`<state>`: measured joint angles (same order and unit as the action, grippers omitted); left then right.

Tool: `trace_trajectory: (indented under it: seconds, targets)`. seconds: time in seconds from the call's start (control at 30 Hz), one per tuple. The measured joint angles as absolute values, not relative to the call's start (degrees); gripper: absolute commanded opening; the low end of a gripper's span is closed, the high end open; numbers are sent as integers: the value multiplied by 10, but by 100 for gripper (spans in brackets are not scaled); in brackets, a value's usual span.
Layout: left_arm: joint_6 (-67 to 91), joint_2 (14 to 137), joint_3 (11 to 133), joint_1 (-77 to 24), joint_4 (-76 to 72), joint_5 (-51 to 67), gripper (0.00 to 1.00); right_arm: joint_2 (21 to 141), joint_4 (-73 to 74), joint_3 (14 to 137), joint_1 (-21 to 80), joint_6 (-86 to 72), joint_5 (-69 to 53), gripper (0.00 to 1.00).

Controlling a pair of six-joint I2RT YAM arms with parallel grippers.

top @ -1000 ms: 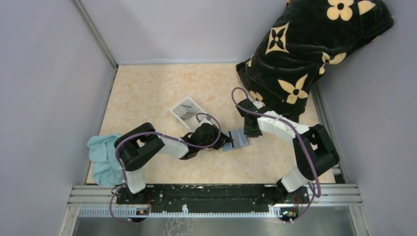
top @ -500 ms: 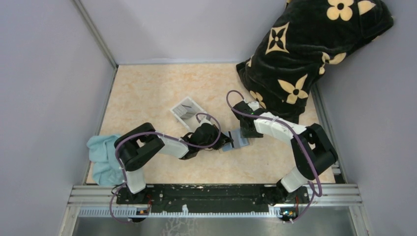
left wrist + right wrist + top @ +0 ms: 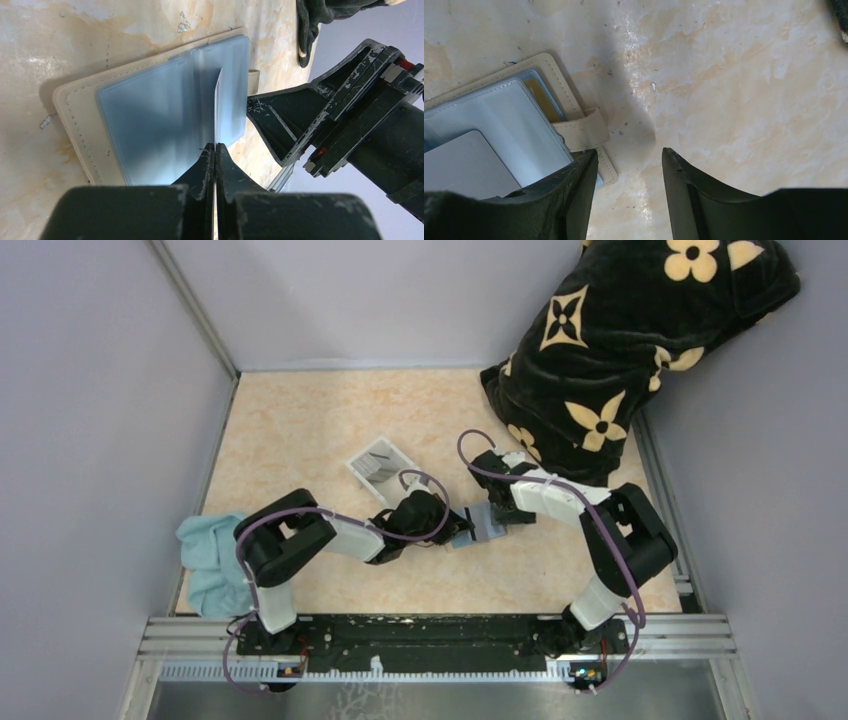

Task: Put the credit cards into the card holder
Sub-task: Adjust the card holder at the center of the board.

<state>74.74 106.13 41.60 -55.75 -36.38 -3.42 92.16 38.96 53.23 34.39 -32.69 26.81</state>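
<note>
The card holder lies open on the table, tan leather with blue-grey lining facing up. My left gripper is shut on a thin credit card, seen edge-on and standing over the lining's pockets. In the top view the left gripper sits at the holder's left edge. My right gripper is open with bare table between its fingers, just past the holder's snap tab. A tan-gold card shows inside a sleeve, and a silvery card lies over the lining.
A clear white tray stands just behind the left arm. A light blue cloth lies at the left edge. A black blanket with tan flowers fills the back right corner. Grey walls close in both sides.
My right gripper has gone from shut to open and shifted slightly left beside the holder. The left gripper has held still, shut on its card.
</note>
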Motion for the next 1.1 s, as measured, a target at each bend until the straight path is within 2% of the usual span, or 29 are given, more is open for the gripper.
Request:
trace_trajectory:
  seconds: [0.6,1.1]
  targets:
    - [750,1072,424,-557,-364,-34,0,922,310,520,347,-334,327,51]
    - [764,1075,433,-557,-338,-36,0,935,256,523,347,-309,327,51]
